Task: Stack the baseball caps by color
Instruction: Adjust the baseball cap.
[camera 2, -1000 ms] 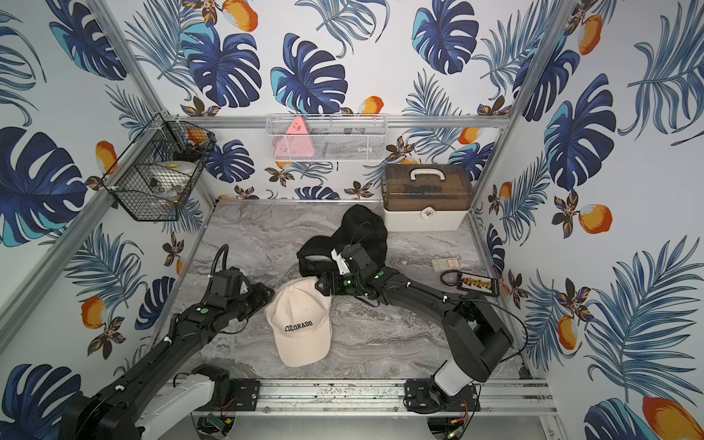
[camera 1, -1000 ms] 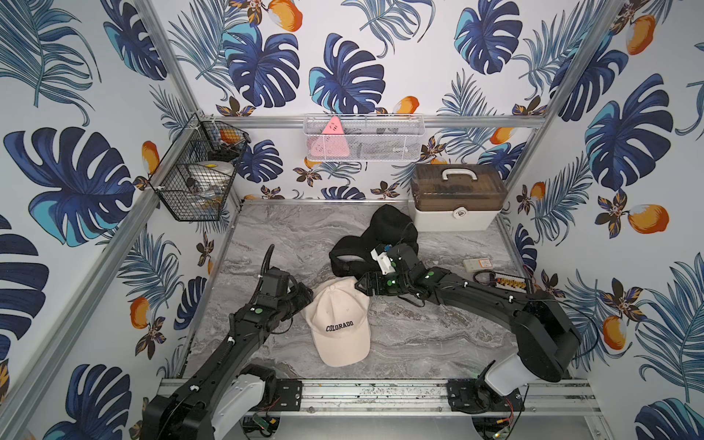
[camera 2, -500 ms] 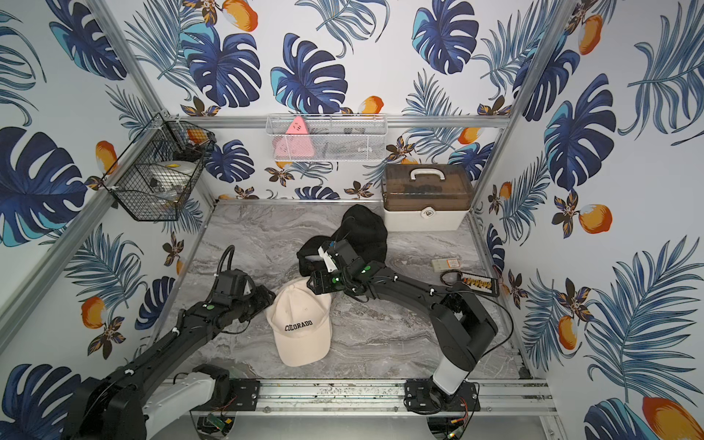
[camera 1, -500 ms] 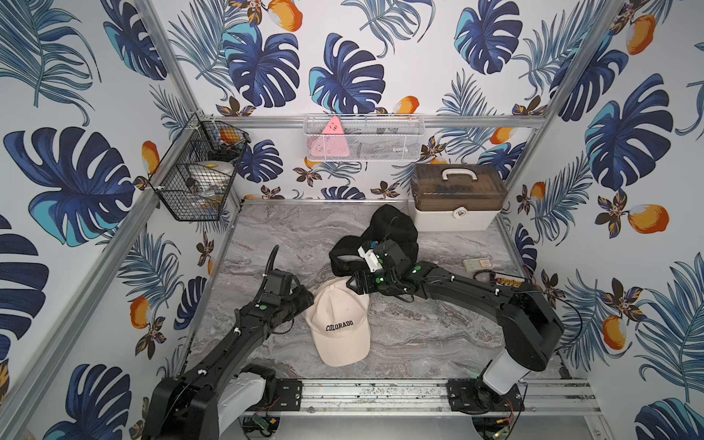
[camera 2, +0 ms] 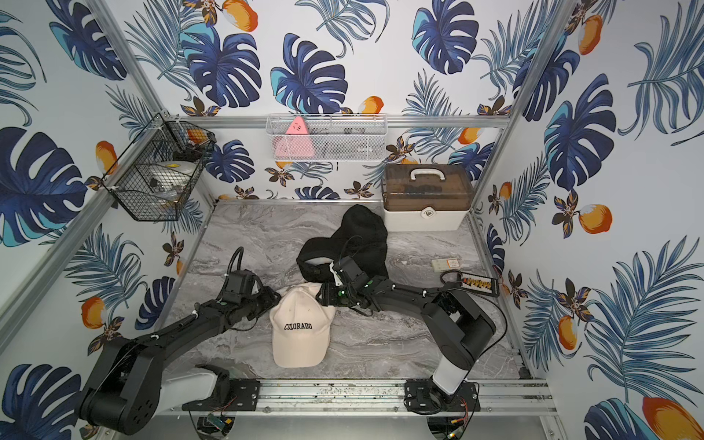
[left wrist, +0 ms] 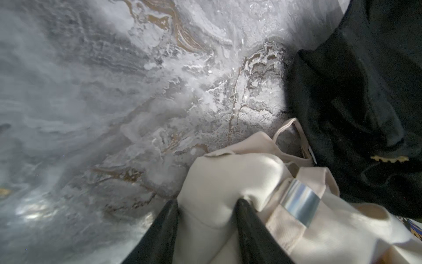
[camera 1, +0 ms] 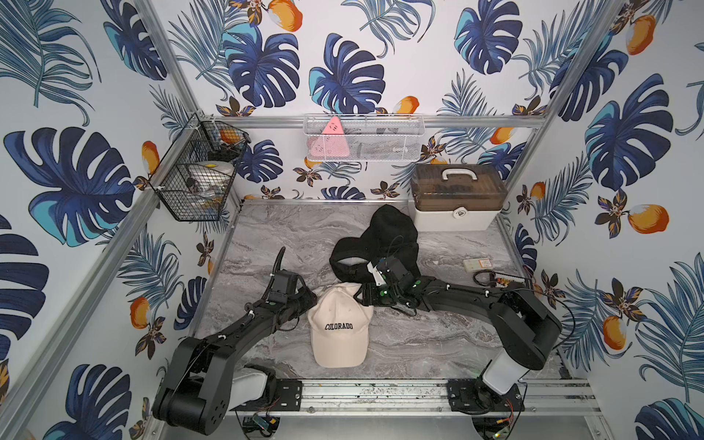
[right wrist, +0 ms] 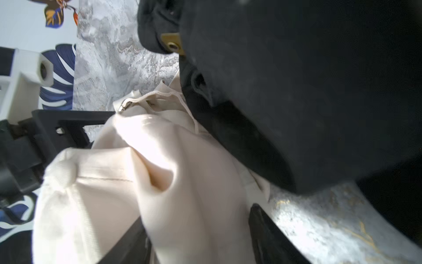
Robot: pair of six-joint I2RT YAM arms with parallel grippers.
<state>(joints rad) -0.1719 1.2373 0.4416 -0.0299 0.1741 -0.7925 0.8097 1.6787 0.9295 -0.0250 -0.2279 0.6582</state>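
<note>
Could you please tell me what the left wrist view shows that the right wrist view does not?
Only the left wrist view shows the left claw part open around a fold of the cream cap, plus the broad face of a silver buckle. Only the right wrist view shows the right claw around cream cloth, the black body of the left arm and a brass eyelet tab on the black cap. Both show the cream cap against the black cap on the marble table.

Blue palm-leaf wallpaper (camera 1: pixel 343 84) everywhere, grey marble-look tabletop (camera 1: pixel 289 236) underneath. Black wire basket (camera 1: pixel 190 183) on a side wall, white mesh basket (camera 1: pixel 381 146) on the back one, brown-lidded storage box (camera 1: pixel 457 194) in the corner.
</note>
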